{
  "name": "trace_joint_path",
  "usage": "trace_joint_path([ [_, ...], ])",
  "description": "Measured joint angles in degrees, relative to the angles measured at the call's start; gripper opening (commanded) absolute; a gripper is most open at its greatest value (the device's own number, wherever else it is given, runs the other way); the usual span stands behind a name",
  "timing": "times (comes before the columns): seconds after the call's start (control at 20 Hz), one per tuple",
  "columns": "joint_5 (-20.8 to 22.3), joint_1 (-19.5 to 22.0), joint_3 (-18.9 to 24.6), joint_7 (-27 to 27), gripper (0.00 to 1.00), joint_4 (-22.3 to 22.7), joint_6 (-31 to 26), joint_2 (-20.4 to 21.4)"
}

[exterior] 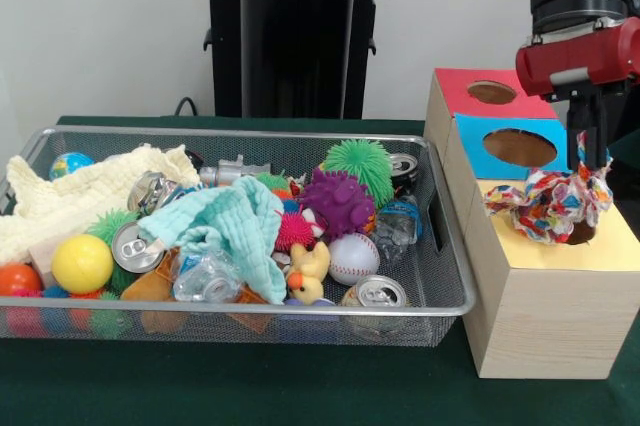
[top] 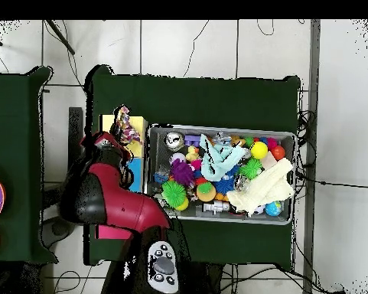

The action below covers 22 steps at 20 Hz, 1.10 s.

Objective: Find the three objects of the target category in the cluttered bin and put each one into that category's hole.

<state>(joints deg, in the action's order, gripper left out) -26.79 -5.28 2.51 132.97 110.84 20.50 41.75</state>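
My claw (exterior: 588, 161) grips multicoloured crumpled cloth over yellow-topped hole (exterior: 582, 234) in wooden box (exterior: 540, 316); centre bundle, lower, then release.

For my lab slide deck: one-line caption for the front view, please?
Sawyer gripper lowers a multicolored cloth onto the yellow-topped box beside a cluttered mesh bin.

Arm (exterior: 580, 6): black cylindrical upper seg w/ grey band, glossy red wrist housing below w/ small grey plate. Tool (exterior: 590, 151) dark, narrow, hangs under red block. Overhead: bulky red link (top: 114, 199) w/ black joint, grey-black button pad (top: 164, 266) nr base.
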Motion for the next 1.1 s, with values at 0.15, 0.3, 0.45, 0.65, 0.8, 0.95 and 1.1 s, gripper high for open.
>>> trace_joint_path([
  [0.15, 0.0, 0.1, 0.2, 0.0, 0.0, 0.4, 0.0, 0.0],
  [0.3, 0.0, 0.5, 0.6, 0.0, 0.0, 1.0, 0.0, 0.0],
  [0.45, 0.0, 1.5, 1.6, 0.0, 0.0, 1.6, 0.0, -0.1],
  [0.65, 0.0, 3.0, 3.1, 0.1, 0.0, 1.6, 0.0, -0.7],
  [0.8, 0.0, 4.0, 4.3, 0.6, 0.0, 1.6, 0.0, -1.4],
  [0.95, 0.0, 5.0, 5.2, 1.5, 0.0, 1.7, 0.0, -2.2],
  [1.1, 0.0, 6.4, 6.6, 2.6, 0.0, 1.7, 0.0, -3.1],
])
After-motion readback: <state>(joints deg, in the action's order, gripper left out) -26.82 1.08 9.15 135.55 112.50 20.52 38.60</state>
